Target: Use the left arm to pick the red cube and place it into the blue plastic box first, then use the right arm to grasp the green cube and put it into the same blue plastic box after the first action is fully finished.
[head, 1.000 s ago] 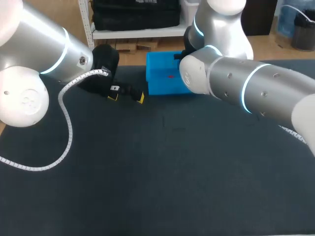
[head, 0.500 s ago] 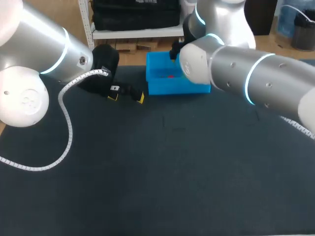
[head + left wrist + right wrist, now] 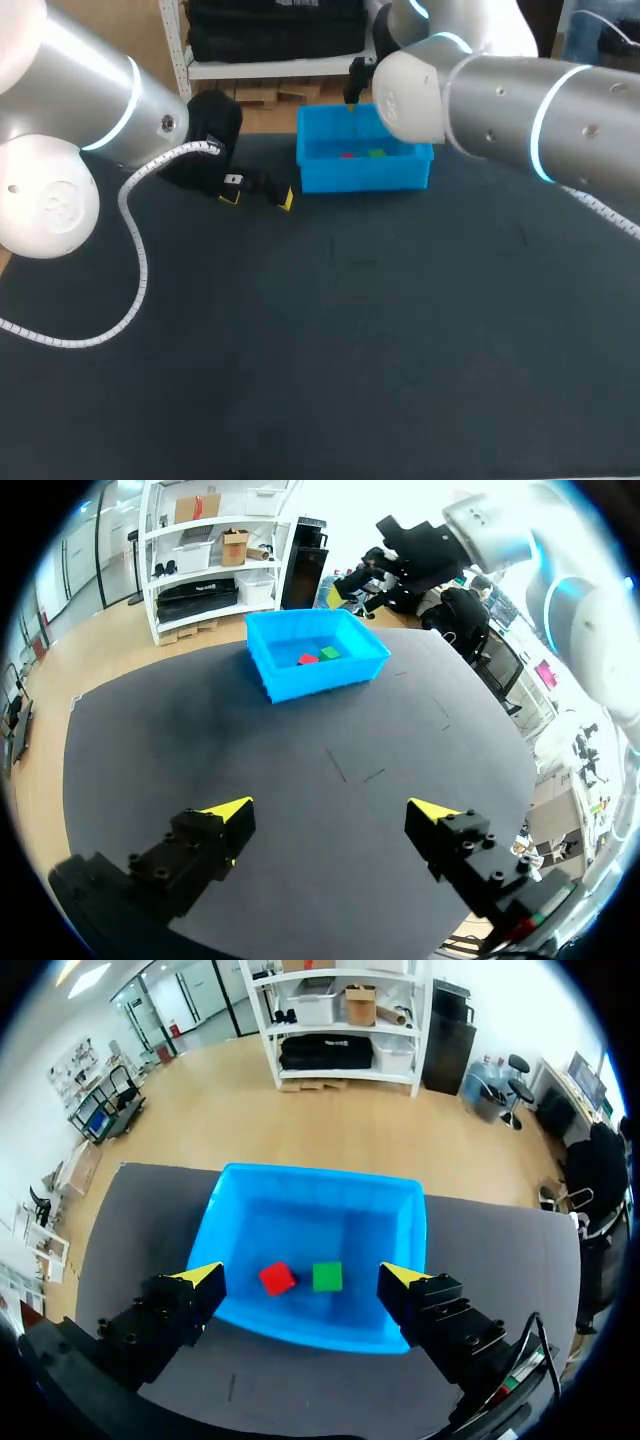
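The box (image 3: pixel 365 182) sits at the far middle of the desk (image 3: pixel 350 350). In it, side by side, lie two cubes: one cube (image 3: pixel 277 1278) on the left, the other cube (image 3: pixel 327 1276) just right of it. The left end effector (image 3: pixel 258 198) is just left of the box; the right end effector (image 3: pixel 302 1274) hangs above the box.

- Illumination: bright, even, from overhead; blue rectangular plastic box (image 3: pixel 360 180) evenly lit.
- Shadows: soft, faint, on dark matte table (image 3: pixel 350 350) before the box.
- Glare: pale sheen on silver right arm (image 3: pixel 500 90) beside the box.
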Robot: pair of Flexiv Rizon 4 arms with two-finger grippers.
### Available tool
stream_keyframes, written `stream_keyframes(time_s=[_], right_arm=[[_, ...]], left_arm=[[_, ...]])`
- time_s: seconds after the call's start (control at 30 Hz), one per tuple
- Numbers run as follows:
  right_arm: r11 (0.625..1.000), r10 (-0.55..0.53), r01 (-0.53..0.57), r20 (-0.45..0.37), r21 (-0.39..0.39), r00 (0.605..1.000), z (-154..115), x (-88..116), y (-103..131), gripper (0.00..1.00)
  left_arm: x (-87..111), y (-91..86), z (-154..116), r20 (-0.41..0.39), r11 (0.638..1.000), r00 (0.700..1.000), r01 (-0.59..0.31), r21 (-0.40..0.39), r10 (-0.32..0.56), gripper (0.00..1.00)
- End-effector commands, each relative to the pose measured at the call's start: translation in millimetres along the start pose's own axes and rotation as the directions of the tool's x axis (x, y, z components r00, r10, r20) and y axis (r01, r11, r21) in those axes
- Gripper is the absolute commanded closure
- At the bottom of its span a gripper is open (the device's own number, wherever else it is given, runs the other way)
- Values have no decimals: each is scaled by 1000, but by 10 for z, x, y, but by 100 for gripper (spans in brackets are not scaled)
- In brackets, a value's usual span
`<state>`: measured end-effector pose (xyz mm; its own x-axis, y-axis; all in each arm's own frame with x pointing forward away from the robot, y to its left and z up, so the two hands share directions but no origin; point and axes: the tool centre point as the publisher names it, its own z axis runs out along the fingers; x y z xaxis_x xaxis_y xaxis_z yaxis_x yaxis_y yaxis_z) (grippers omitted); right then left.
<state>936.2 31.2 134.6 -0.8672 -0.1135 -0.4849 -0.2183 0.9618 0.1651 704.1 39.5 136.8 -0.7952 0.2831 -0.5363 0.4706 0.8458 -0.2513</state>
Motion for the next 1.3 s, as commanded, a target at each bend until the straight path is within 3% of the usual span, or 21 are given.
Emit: stream_keyframes(time_s=[0.03, 0.4, 0.7, 1.3], right_arm=[[1000, 8, -7, 89, -6, 996, -552, 603, -46, 0], [1000, 19, -18, 76, -12, 997, -723, 1140, -176, 0], [999, -19, 21, 86, -26, 996, -901, 1404, -201, 0], [999, -19, 21, 86, -26, 996, -901, 1404, -201, 0]], left_arm=[[0, 14, 3, 2, 1000, 1000, -2, 6, 2, 0], [0, 14, 3, 2, 1000, 1000, -2, 6, 2, 0], [0, 14, 3, 2, 1000, 1000, -2, 6, 2, 0], [0, 14, 3, 2, 1000, 1000, -2, 6, 2, 0]])
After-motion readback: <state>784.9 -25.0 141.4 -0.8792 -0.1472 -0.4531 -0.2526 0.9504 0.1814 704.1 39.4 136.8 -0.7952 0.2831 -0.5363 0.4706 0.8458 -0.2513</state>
